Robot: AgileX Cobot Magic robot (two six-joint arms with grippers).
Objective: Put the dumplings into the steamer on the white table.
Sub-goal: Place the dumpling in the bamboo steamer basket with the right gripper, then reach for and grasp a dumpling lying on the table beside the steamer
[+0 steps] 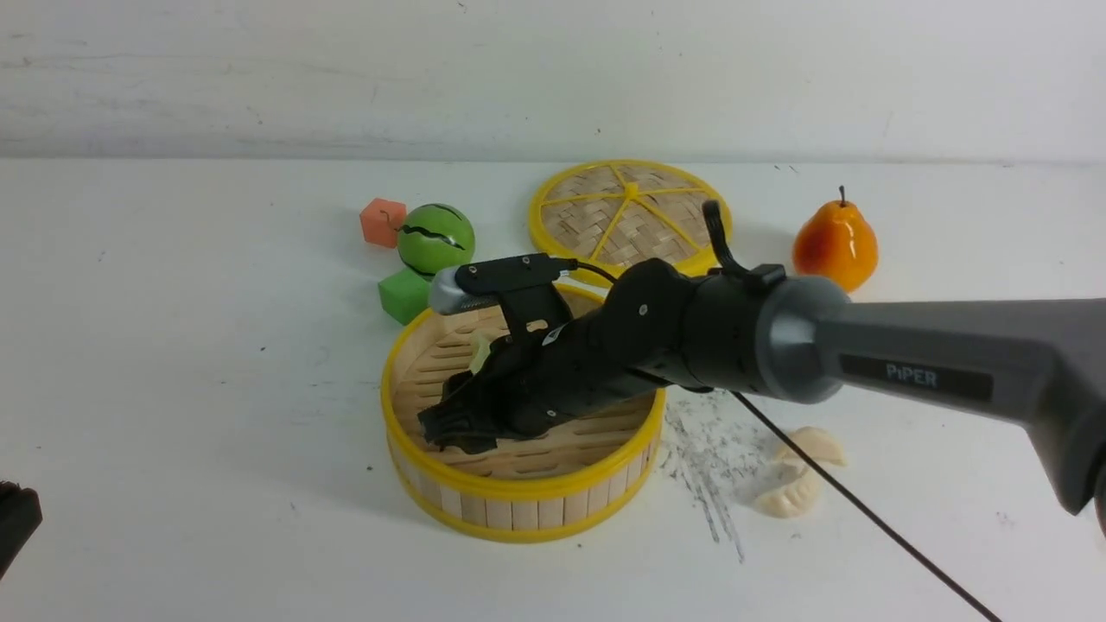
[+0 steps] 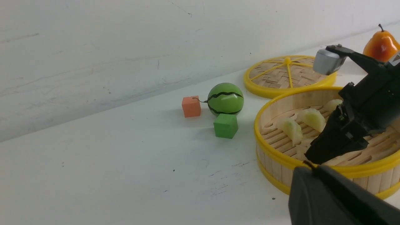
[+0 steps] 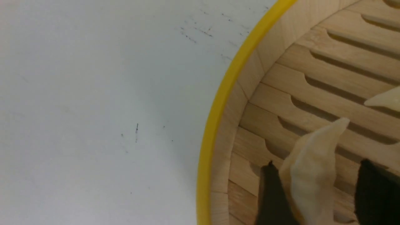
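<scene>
"Front view first: how far along are we?"

"On the white table (image 1: pixel 173 389), the right arm (image 1: pixel 950 358) reaches into the steamer (image 1: pixel 518 511). I'd judge four in, two left. The left wrist view shows three green dumplings (image 2: pixel 290 128) on the slats. One cream dumpling (image 3: pixel 309 187) lies between the fingers of the right gripper (image 3: pixel 316 168). The two cream dumplings (image 1: pixel 788 498) still outside sit at four o'clock from the steamer."

"Is it gripping?"

"Jaws parted. The dumpling leans on one finger, clear of the other. The left gripper (image 1: pixel 15 518) sits at eight o'clock, and it is shut."

"Any writing?"

"A PiPER label (image 1: pixel 912 376) on the right arm."
</scene>
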